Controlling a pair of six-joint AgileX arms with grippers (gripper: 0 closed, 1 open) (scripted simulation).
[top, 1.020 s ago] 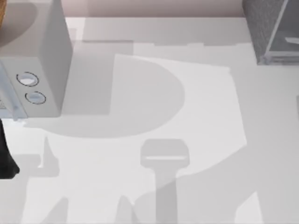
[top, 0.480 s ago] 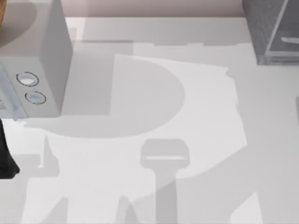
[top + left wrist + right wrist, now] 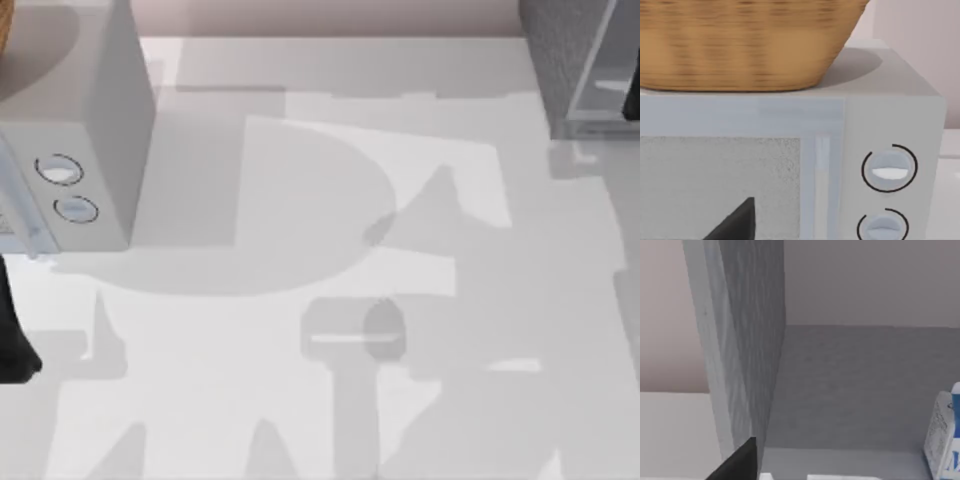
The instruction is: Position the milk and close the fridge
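Fridge [image 3: 575, 65] stands at the desk's far right corner, dark speckled wall and pale frame showing from above, with a sliver of dark arm at the right edge beside its glassy panel. In the right wrist view the cabinet is open: the camera looks past the speckled side wall into the grey interior, and the milk [image 3: 945, 440] stands upright on the interior floor at the frame's margin, blue lettering just readable. Right gripper [image 3: 737, 462] shows as a single dark fingertip at the threshold; whether it is released or clenched I cannot tell, and it is not touching the carton. Left gripper [image 3: 732, 222] sits parked near the desk's left edge, facing the dialled grey box [image 3: 85, 150] with the wicker basket [image 3: 747, 42] on top; one fingertip shows, state likewise unreadable. Judgement: the carton looks placed, so the step in hand is the door. To do it well, back the right arm straight out clear of the frame (no sideways sweep near the carton), then get behind the door's free edge and push it round in a smooth arc until it seats. Keep contact low and flat on the panel so the finger does not slip off.
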